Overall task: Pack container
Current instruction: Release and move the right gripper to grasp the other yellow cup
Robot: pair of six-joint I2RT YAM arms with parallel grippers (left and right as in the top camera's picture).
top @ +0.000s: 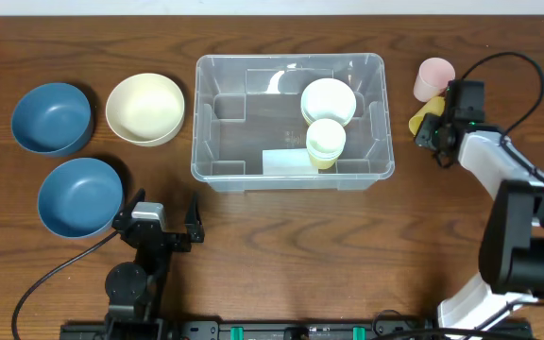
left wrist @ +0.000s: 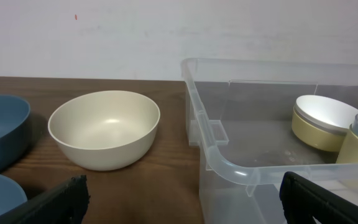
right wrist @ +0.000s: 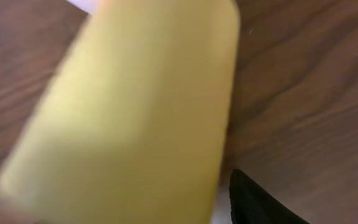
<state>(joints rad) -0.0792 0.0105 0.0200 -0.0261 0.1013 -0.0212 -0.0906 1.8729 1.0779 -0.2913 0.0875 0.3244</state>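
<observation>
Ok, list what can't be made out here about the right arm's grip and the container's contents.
- The right gripper at the yellow cup: in the overhead view its own wrist body covers the fingers, so the grip is unclear.
- The yellow cup in the right wrist view: too close, blurred, cut by frame edges.
- The pale flat piece in the container: overhead, too faint to identify.

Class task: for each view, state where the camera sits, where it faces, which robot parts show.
Overhead: above the table, looking straight down on the container; both arms show.
Left wrist: low, looking level at the cream bowl and container; own fingers at bottom corners.
Right wrist: very close to the yellow cup; one dark finger shows.
Shared: overhead and left wrist both show the cream bowl and container.
</observation>
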